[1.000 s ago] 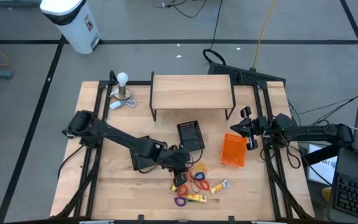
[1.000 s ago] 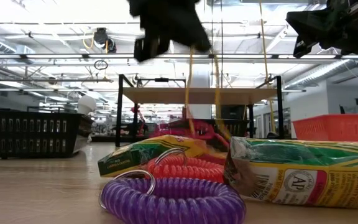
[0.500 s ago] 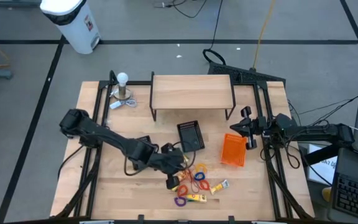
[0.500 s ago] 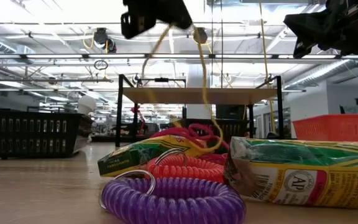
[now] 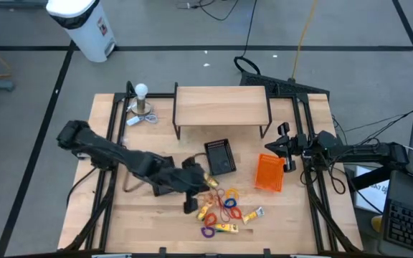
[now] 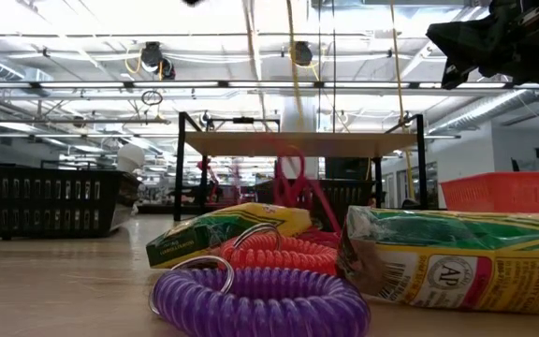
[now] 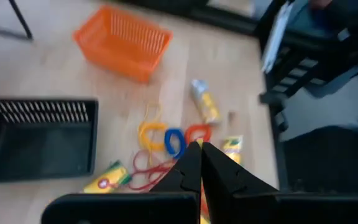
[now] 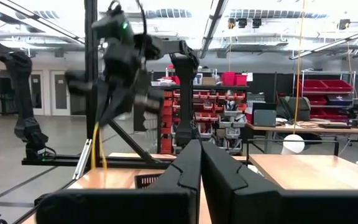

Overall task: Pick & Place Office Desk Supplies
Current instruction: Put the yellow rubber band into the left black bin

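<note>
Left gripper (image 5: 205, 179) fingers pinched on yellow elastic loop (image 6: 293, 56), lifted above supplies pile (image 5: 224, 208); right gripper (image 5: 282, 147) closed, empty, beside orange basket (image 5: 269, 173).

Orange basket (image 5: 269, 173); black basket (image 5: 220, 157); purple coil (image 6: 260, 301)

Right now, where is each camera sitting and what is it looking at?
High view: above, looking straight down; both arms, left gripper over the pile.
Low view: table height, behind the purple coil; right gripper up high.
Left wrist: looks down past shut fingers.
Right wrist: looks level past shut fingers.
Shared: orange basket.
</note>
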`<act>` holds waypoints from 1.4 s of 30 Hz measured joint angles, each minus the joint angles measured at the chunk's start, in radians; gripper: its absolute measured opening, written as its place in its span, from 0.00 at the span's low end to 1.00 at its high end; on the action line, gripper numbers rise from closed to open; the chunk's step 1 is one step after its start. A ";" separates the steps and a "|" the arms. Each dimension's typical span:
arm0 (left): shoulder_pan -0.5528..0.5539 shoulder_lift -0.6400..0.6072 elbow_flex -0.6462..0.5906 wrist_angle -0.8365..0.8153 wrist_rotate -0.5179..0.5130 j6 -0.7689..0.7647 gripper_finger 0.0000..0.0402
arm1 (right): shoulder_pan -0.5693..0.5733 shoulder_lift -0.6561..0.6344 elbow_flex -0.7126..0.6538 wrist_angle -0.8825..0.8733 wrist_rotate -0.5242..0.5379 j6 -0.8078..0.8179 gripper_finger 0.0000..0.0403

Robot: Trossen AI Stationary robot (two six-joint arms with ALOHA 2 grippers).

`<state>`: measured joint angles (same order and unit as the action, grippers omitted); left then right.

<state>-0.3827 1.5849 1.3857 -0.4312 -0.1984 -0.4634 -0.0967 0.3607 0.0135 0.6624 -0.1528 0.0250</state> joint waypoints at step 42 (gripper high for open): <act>-0.045 -0.056 0.049 -0.016 -0.117 0.127 0.00 | 0.000 0.020 0.000 0.068 0.022 -0.090 0.01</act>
<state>-0.4278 1.5286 1.4351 -0.4472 -0.3158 -0.3363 -0.0963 0.3805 0.0135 0.7303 -0.1310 -0.0654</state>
